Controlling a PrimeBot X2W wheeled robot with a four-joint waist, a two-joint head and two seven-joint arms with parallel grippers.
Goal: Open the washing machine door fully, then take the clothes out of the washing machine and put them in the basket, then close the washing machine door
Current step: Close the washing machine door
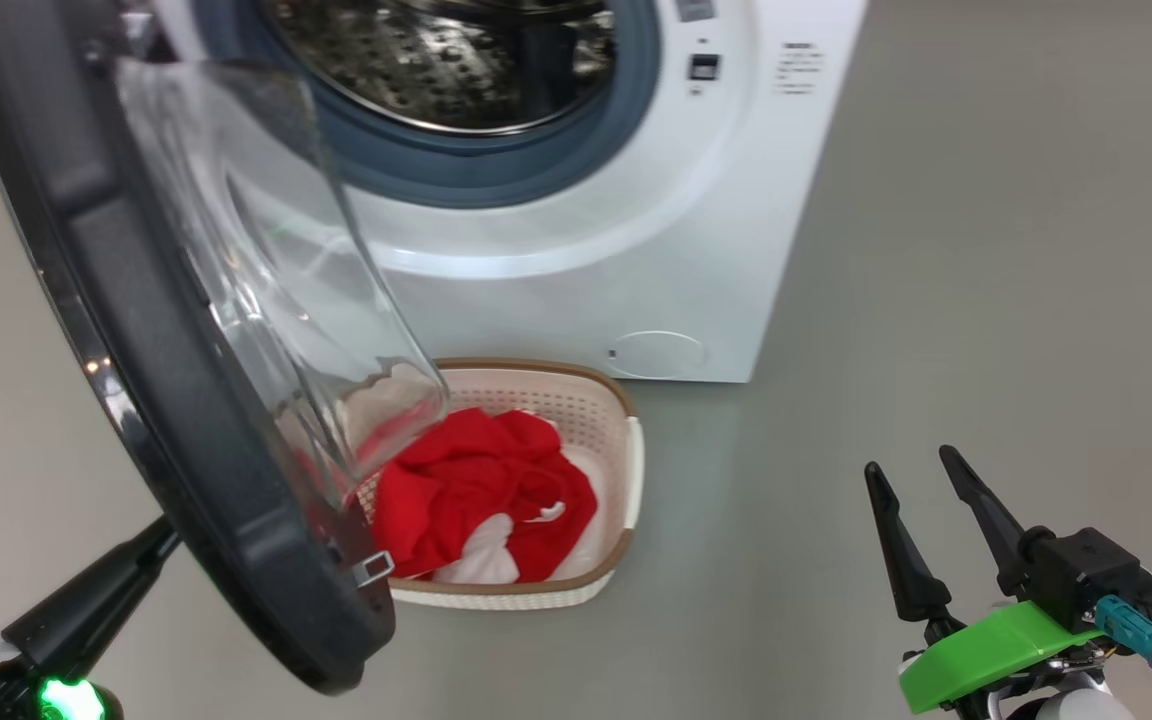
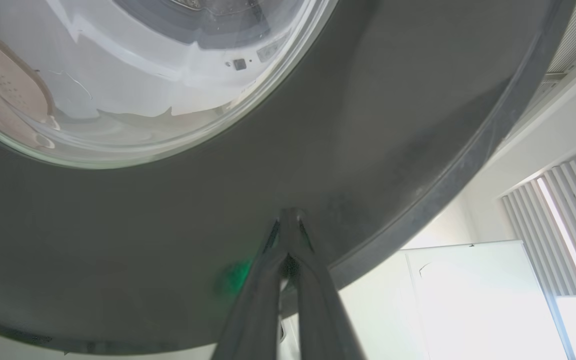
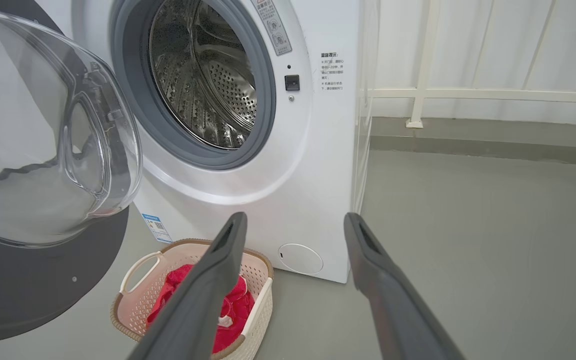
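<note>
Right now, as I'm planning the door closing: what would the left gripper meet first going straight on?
The washing machine door: the shut left gripper points at the wide dark rim of its outer face, tips apparently touching or nearly so; contact is unclear.

Smooth grey floor [image 1: 986, 300], white metal railing [image 3: 468, 93] along pale ribbed wall [image 3: 508, 45] with grey skirting band [image 3: 488, 135], white vertical blinds [image 2: 558, 220] by bright window, flat white board [image 2: 468, 300] below.
</note>
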